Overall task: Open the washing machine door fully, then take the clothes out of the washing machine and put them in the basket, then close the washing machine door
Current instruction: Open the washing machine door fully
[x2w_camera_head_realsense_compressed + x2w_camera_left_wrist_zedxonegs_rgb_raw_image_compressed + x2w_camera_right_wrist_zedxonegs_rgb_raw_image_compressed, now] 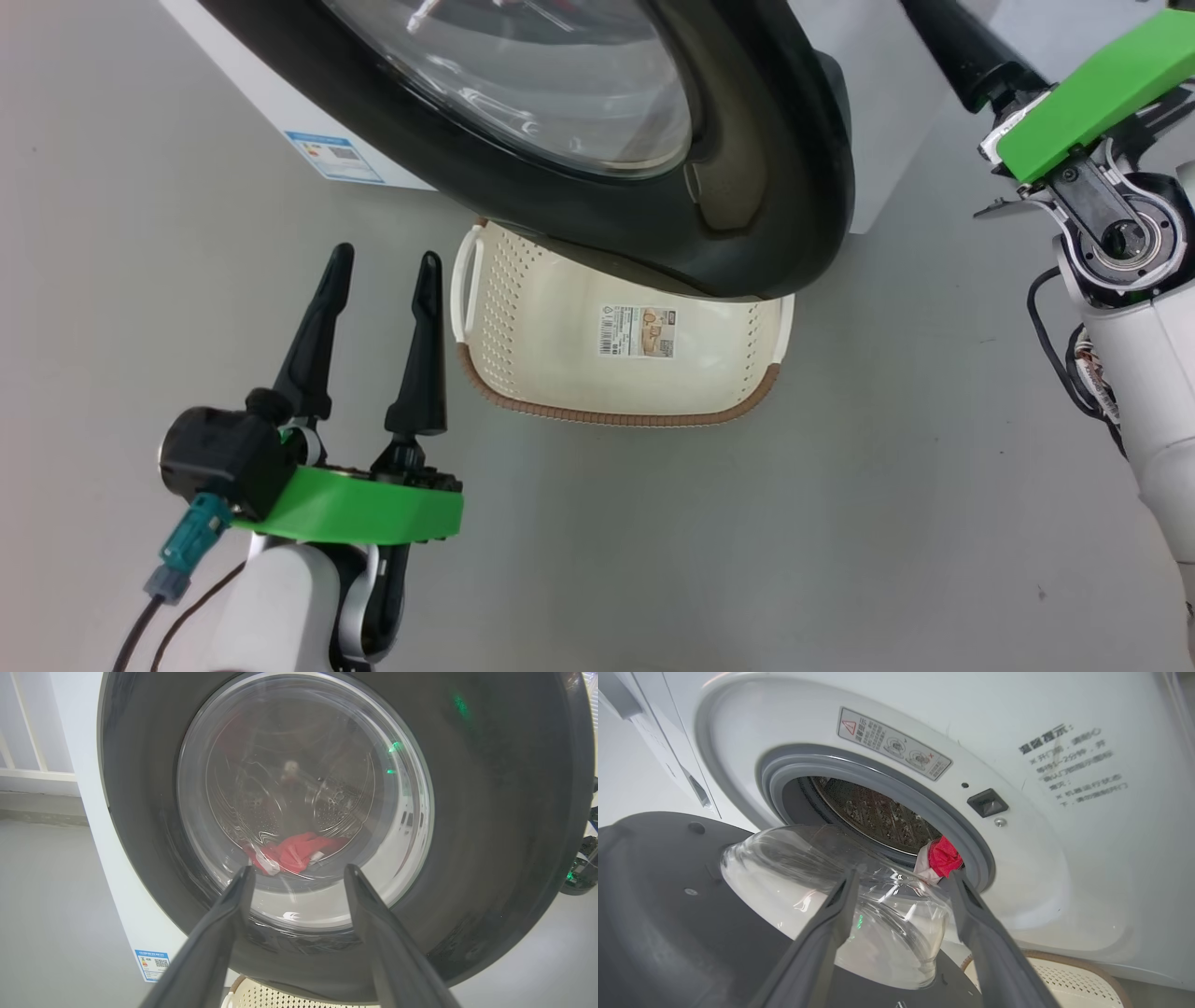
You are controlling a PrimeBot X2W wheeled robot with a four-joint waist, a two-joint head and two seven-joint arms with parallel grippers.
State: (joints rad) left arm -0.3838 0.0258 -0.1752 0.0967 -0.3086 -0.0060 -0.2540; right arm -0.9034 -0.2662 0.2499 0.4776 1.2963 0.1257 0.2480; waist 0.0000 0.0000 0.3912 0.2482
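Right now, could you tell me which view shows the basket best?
Head view: the basket shows its inside, label and rim, far end under the washing machine door. Left wrist view gives a bottom-edge sliver; right wrist view, one corner.

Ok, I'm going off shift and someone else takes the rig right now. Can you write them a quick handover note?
Left gripper: open, empty, hovering beside the basket.
Right gripper: open, empty, at the inner side of the washing machine door.
Door: swung out partway, overhanging the basket on the floor.
Clothes: in the drum, near the mouth of the washing machine. None in the part of the basket that shows.
Done: door unlatched.
Left: open it fully, move clothes to basket, close door.
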